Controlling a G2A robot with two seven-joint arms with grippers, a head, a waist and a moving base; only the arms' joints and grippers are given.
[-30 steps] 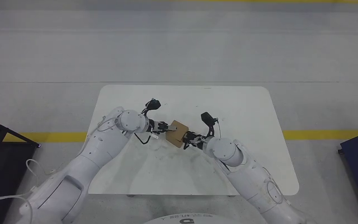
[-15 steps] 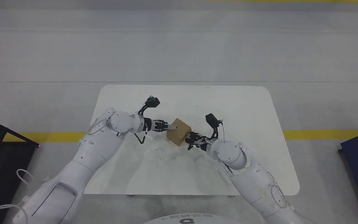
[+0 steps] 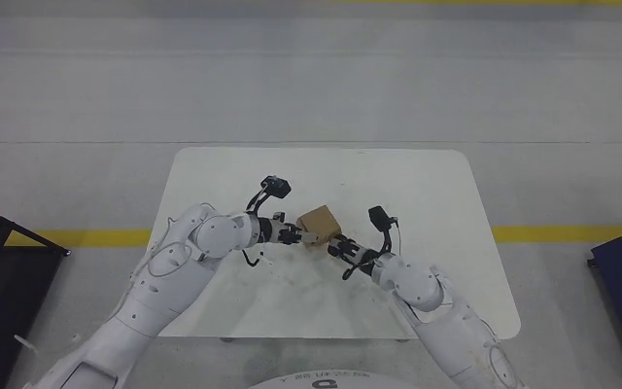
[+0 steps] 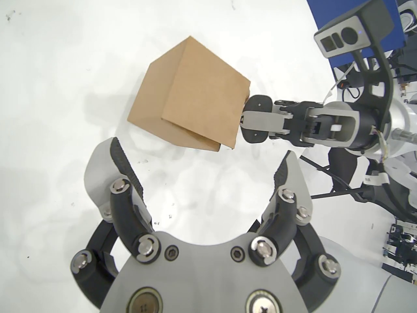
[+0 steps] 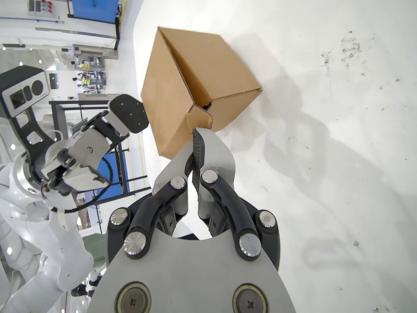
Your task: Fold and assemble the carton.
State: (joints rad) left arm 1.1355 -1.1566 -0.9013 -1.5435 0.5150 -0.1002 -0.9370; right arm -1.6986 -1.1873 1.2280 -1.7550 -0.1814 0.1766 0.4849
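Small brown cardboard carton point(image 3: 319, 226) sits mid white worktop point(image 3: 428, 185), between both arms. The left gripper point(image 4: 201, 157) has jaws spread wide just beside it; the right gripper point(image 5: 197, 138) has jaws pinched together, tips touching a flap corner.

Matt brown cardboard carton point(image 4: 195, 99) — smooth, scuffed white table point(image 4: 58, 53).
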